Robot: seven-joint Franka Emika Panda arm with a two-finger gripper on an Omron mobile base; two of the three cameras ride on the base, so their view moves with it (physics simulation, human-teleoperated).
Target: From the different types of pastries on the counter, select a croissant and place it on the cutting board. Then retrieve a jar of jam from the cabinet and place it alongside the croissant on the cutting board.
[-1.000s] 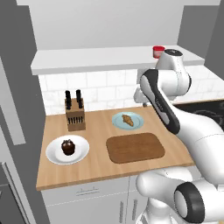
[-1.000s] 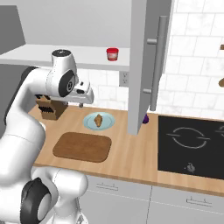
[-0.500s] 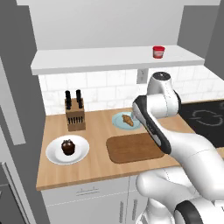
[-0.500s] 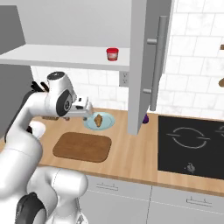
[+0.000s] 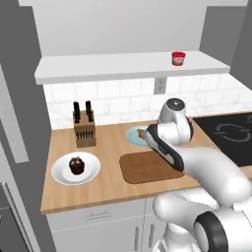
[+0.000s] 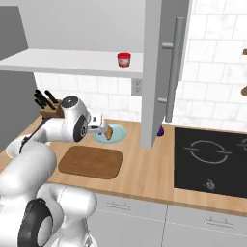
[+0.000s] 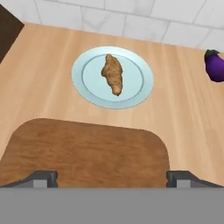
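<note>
The golden-tan croissant (image 7: 113,74) lies on a round light-blue plate (image 7: 85,89) at the back of the light-wood counter (image 7: 43,87). The dark brown cutting board (image 7: 87,148) sits just in front of that plate. My gripper (image 7: 111,179) hovers open over the board, its fingertips (image 7: 41,178) far apart with nothing between them. The croissant (image 6: 109,132) sits just past my hand. A chocolate cupcake (image 5: 76,165) rests on a white plate (image 5: 60,175) to the left. The red jam jar (image 5: 178,58) stands on the white shelf (image 5: 98,69).
A knife block (image 5: 84,128) stands at the back left of the counter. A small dark purple item (image 7: 215,65) lies right of the blue plate. A tall grey panel with a handle (image 6: 159,72) hangs beside the shelf, and a black cooktop (image 6: 207,159) lies to the right.
My arm has swung down from near shelf height to low over the counter, bringing the gripper close above the cutting board and blue plate. Nothing on the counter has moved.
</note>
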